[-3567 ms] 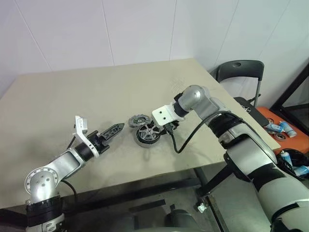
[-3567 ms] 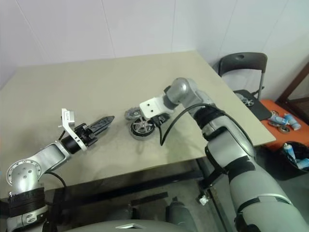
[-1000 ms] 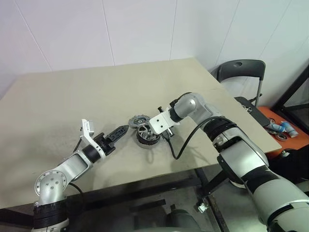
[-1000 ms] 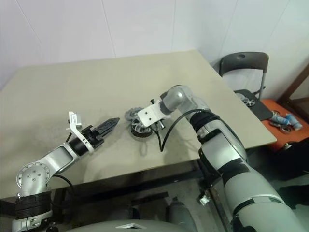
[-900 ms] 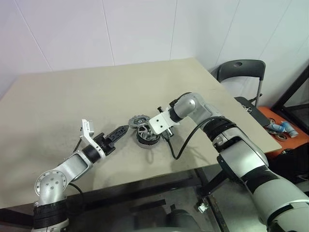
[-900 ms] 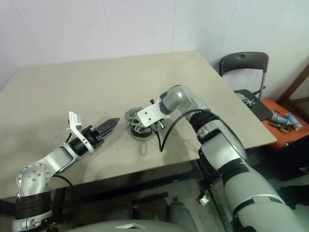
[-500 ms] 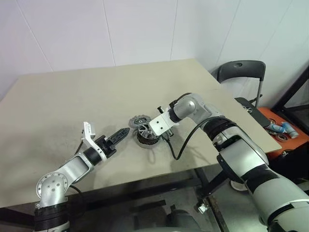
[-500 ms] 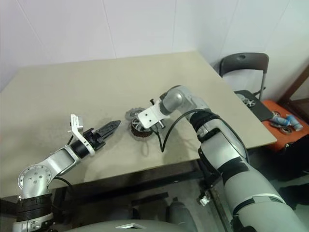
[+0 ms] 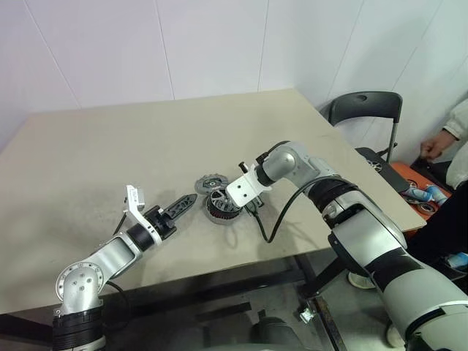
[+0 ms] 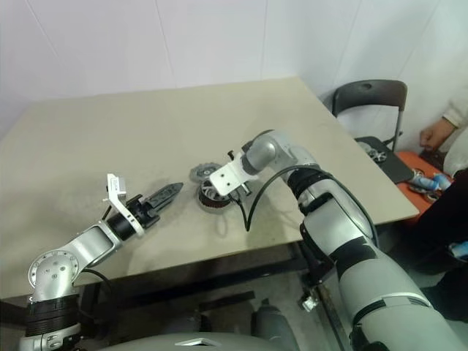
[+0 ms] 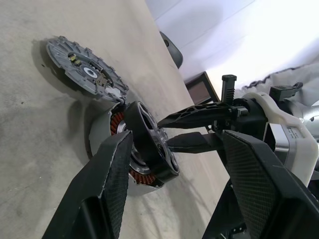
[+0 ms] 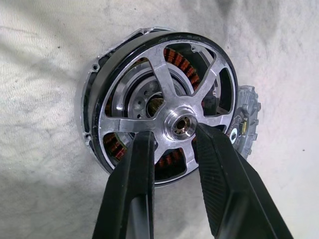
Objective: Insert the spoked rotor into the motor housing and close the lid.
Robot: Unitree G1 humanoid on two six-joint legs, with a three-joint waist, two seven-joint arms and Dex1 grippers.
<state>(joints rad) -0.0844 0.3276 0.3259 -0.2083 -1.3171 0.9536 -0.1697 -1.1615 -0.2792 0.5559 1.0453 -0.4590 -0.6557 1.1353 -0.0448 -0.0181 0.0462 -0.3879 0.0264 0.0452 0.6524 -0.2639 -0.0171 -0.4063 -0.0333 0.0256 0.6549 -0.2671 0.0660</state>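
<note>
The spoked rotor [image 12: 164,82], black-rimmed with silver spokes, stands tilted with its lower edge in the motor housing [image 12: 91,107], whose copper windings show through the spokes. My right gripper [image 12: 177,134] is shut on the rotor's hub, one finger on each side. In the head view the rotor [image 9: 221,202] and the right gripper [image 9: 232,204] sit mid-table. The lid [image 9: 208,182], a notched grey disc, lies flat just behind the housing and touches its edge. My left gripper [image 9: 184,202] is held part open above the table to the left of the housing, pointing at it, with nothing between its fingers.
The table's front edge [image 9: 219,274] runs close below the parts. A black chair [image 9: 363,110] stands past the right corner. A person's hand [image 9: 433,146] and sleeve show at the far right, above an orange box [image 9: 428,197] with small items.
My right wrist has rolled a little with the rotor still in its grip. A person's hand and sleeve have come into view at the right edge. The left gripper has moved a little to the right and lower.
</note>
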